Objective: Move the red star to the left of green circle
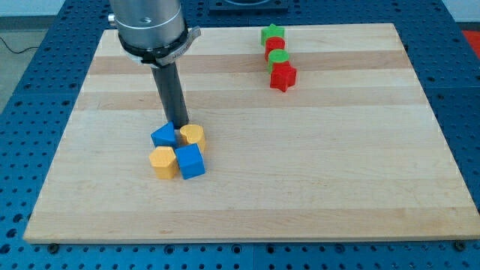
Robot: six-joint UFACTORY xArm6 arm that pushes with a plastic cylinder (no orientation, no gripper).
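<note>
Tool first: my tip (180,125) is a bare rod end with no jaws to open or close, and it grips nothing. It stands down on the surface (315,165) at the top edge of a cluster left of the view's centre, right at the gap between 2 blocks.

Counted, 8 blocks show. The cluster has 4: a blue block (164,136) and a yellow block (193,136) side by side, then a yellow hexagon-like block (163,162) and a blue cube (190,160) just below them, all packed close.

The other 4 form a short column near the view's top right: a green star (273,34), a red block (274,45), the green circle (279,58) and the red star (283,76), each touching or almost touching the next.

Relative to the tool, the red star lies well apart, up and toward the view's right, directly below the green circle.

Above the tip, the dark rod rises almost straight, leaning slightly to the view's left, into the grey cylindrical arm housing (148,26) at the top edge.
</note>
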